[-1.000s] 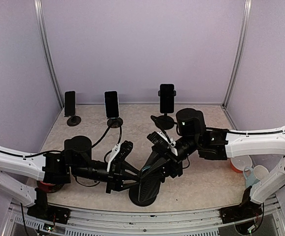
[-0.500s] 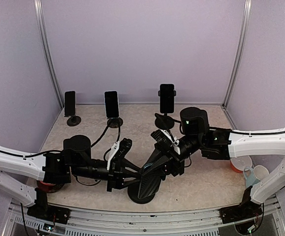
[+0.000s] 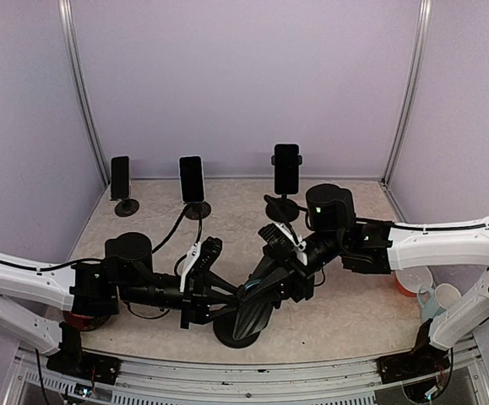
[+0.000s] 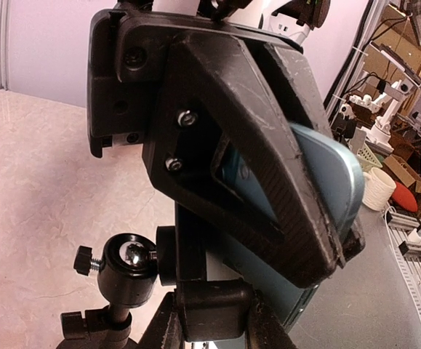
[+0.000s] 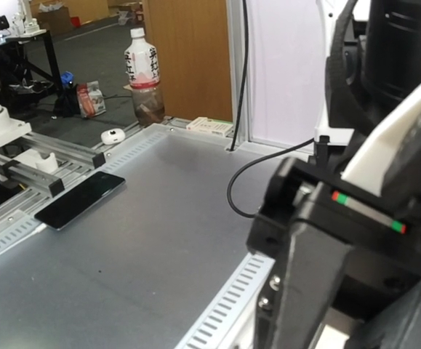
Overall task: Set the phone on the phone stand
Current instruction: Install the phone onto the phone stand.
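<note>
The phone (image 3: 257, 310), with a teal-blue back, leans in the clamp of a black phone stand (image 3: 231, 332) with a round base at the front middle of the table. My left gripper (image 3: 213, 297) is shut on the stand's bracket from the left. In the left wrist view its fingers (image 4: 163, 327) pinch the black bracket (image 4: 214, 305) beside the ball joint (image 4: 126, 265). My right gripper (image 3: 271, 283) is shut on the phone from the right; its black finger lies across the phone's back (image 4: 334, 182). The right wrist view shows only one finger (image 5: 305, 276), and the phone is hidden.
Three more phones stand on stands along the back wall (image 3: 120, 177) (image 3: 192, 179) (image 3: 286, 169). An orange cup (image 3: 407, 283) and white cups (image 3: 440, 299) sit at the right edge. A red object (image 3: 79, 321) is under my left arm. A cable (image 3: 176, 232) crosses the floor.
The stand and phone have shifted a little to the left with both grippers still on them. The right wrist has stayed at the same height.
</note>
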`<state>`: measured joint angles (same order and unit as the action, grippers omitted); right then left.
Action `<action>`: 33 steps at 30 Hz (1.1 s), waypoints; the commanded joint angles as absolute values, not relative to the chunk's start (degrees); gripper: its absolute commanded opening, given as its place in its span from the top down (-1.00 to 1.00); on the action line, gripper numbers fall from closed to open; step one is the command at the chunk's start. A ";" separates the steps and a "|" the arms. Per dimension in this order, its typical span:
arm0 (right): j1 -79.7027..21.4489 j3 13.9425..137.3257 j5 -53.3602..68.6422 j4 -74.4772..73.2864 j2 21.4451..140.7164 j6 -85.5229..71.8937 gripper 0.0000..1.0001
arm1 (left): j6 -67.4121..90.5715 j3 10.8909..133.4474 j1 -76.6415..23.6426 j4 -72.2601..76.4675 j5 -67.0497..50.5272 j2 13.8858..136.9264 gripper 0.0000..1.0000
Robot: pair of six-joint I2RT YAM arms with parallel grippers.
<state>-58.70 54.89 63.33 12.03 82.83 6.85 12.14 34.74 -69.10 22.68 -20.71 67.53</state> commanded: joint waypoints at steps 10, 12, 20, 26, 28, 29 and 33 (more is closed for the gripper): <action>-53.16 55.46 68.80 -6.33 85.00 10.27 1.00 | 11.53 33.44 -67.96 26.53 -32.86 60.67 1.00; -53.15 55.42 68.82 -6.78 85.52 10.58 1.00 | 11.68 32.87 -67.41 27.13 -33.54 59.89 1.00; -53.06 55.20 68.13 -6.21 86.64 9.89 1.00 | 11.89 31.62 -66.72 27.22 -33.64 58.13 1.00; -52.76 54.99 67.83 -6.79 86.90 10.12 1.00 | 12.04 30.58 -66.31 27.73 -34.05 57.06 1.00; -52.71 55.06 67.79 -7.07 87.21 10.19 1.00 | 12.27 30.46 -66.10 27.73 -34.08 56.91 1.00; -52.78 55.05 67.77 -7.06 87.37 10.24 1.00 | 12.42 30.31 -66.02 27.62 -34.10 56.87 1.00; -52.70 55.27 67.52 -7.52 88.14 10.32 1.00 | 12.81 29.91 -65.82 27.43 -33.72 56.68 1.00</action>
<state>-58.30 58.70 65.12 8.67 87.11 11.92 12.45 31.09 -66.11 23.53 -23.59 63.99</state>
